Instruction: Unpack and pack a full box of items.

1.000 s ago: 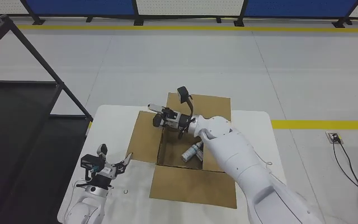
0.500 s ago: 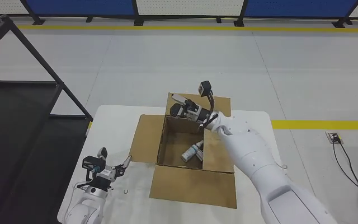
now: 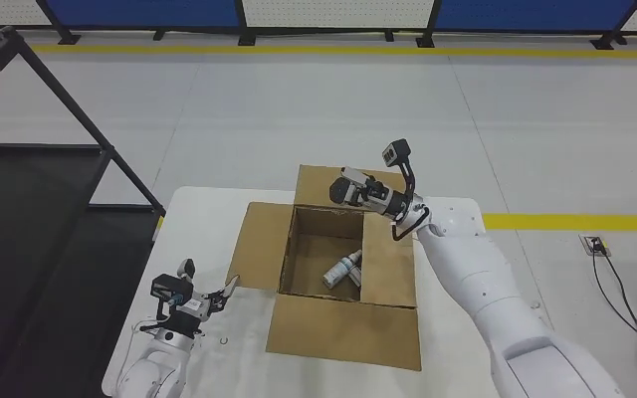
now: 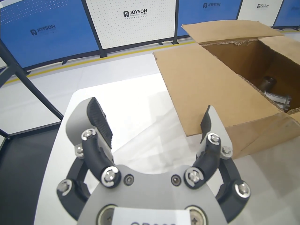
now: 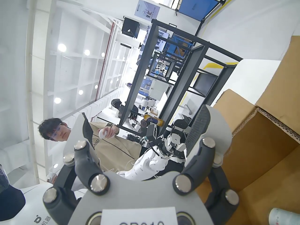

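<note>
An open cardboard box (image 3: 393, 264) stands in the middle of the white table (image 3: 199, 214), all its flaps folded out. On its floor lie a couple of white bottles (image 3: 343, 269), which the left wrist view also catches (image 4: 276, 95). My right gripper (image 3: 345, 188) hangs open and empty over the box's far flap, with the box's corner (image 5: 269, 127) beside it. A white bottle top (image 5: 284, 216) shows at that view's edge. My left gripper (image 3: 207, 279) is open and empty above the table's near left part, with the box (image 4: 211, 83) ahead of it (image 4: 151, 106).
A black metal rack (image 3: 60, 199) stands against the table's left side. The box's flaps (image 3: 343, 333) spread over much of the table. Bare tabletop lies left of the box, with a tiny ring-like object (image 3: 227, 343) near the front edge.
My right gripper has swung from above the box's left flap to the right and farther back, over the far flap. The left gripper has drifted slightly to the right, toward the box.
</note>
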Robot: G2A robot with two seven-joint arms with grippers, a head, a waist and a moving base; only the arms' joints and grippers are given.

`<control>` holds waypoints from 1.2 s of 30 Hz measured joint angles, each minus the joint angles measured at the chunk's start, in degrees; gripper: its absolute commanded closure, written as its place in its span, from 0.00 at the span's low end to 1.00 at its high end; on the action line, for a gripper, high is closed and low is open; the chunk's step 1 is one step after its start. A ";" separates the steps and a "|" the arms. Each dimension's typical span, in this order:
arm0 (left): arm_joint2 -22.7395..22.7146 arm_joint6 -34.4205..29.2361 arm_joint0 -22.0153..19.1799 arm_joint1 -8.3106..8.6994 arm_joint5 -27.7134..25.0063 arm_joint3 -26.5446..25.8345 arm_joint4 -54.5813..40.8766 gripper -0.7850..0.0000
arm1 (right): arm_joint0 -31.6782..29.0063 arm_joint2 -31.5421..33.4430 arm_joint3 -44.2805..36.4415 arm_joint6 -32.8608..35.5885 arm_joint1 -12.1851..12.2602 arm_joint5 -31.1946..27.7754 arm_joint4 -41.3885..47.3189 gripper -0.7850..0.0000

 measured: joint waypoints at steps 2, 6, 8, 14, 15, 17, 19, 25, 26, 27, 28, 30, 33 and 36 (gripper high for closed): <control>0.00 -0.02 0.00 0.00 0.00 0.02 -0.01 0.00 | 0.00 0.00 0.00 0.01 -0.01 0.00 0.00 0.00; 0.00 -0.02 0.00 0.00 -0.01 0.02 -0.02 0.00 | 0.00 0.00 0.00 0.01 -0.01 0.01 0.00 0.00; -0.01 -0.02 -0.01 0.00 -0.01 0.02 -0.02 0.00 | 0.00 0.00 0.00 0.01 0.00 0.01 0.00 0.00; 0.28 -0.43 0.72 0.01 0.02 -2.30 0.62 0.00 | -1.56 0.40 -4.18 -1.24 1.26 -1.24 -3.53 0.00; 0.29 -0.62 0.96 0.00 0.03 -3.19 0.45 0.00 | -2.16 0.80 -5.75 -1.40 1.89 -1.40 -4.74 0.00; 0.07 -0.20 1.94 -0.03 -0.20 -5.41 -0.62 0.00 | -3.98 2.34 -9.65 -1.48 3.63 -1.49 -6.82 0.00; -0.34 0.53 3.06 -0.03 -0.02 -7.93 -1.12 0.00 | -6.61 4.47 -15.06 0.11 5.49 0.10 -6.87 0.00; -0.80 0.82 5.53 -0.10 3.81 -16.23 1.20 0.00 | -16.54 13.41 -31.29 4.39 11.39 4.38 -8.82 0.00; -0.84 0.65 5.91 -0.12 4.42 -17.70 1.63 0.00 | -17.97 14.64 -33.26 4.74 12.07 4.73 -9.16 0.00; -0.85 0.36 6.30 -0.13 4.89 -19.18 2.09 0.00 | -19.32 15.84 -35.03 5.03 12.69 5.02 -9.36 0.00; -0.90 -0.10 6.75 -0.13 5.41 -21.19 2.75 0.00 | -20.97 17.39 -37.02 5.33 13.42 5.32 -9.32 0.00; -0.74 -0.94 7.32 -0.14 5.91 -24.24 3.69 0.00 | -23.04 19.56 -39.21 5.67 14.37 5.66 -8.96 0.00; 0.56 -3.56 7.59 -0.17 5.96 -28.92 6.31 0.00 | -25.67 22.53 -41.31 5.79 15.63 5.79 -8.17 0.00; 3.19 -8.39 6.01 -0.23 3.82 -31.19 8.19 0.00 | -27.80 24.99 -42.66 5.61 16.78 5.60 -7.61 0.00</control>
